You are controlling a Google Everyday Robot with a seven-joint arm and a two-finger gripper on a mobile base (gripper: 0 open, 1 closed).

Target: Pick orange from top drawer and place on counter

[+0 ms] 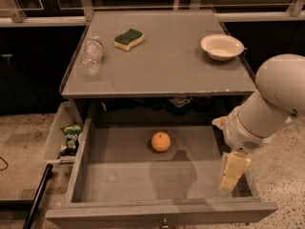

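Stuff on the counter (167, 66): a white bowl (222, 46) near the right edge, a green and yellow sponge (128, 38) toward the back left, and a clear plastic bottle (91, 56) lying on its side along the left edge. None of them touch each other.

The top drawer (119, 185) is pulled out past the counter's front edge, so you can see right into it. The orange (161, 141) sits on the drawer floor, roughly centered left to right and in the back half, with bare grey floor all around it.

The gripper (233, 173) is the pale yellowish bit pointing straight down by the drawer's right wall, near its front right corner. It's well off to the right of the orange and not touching it. From this angle I honestly can't tell how wide it's spread. The fat white arm (271, 104) comes in from the right, just below the counter's front right corner.

Off the left edge, beside the drawer, there's a pale plastic bin (56, 132) with a green snack packet (71, 137) in it.
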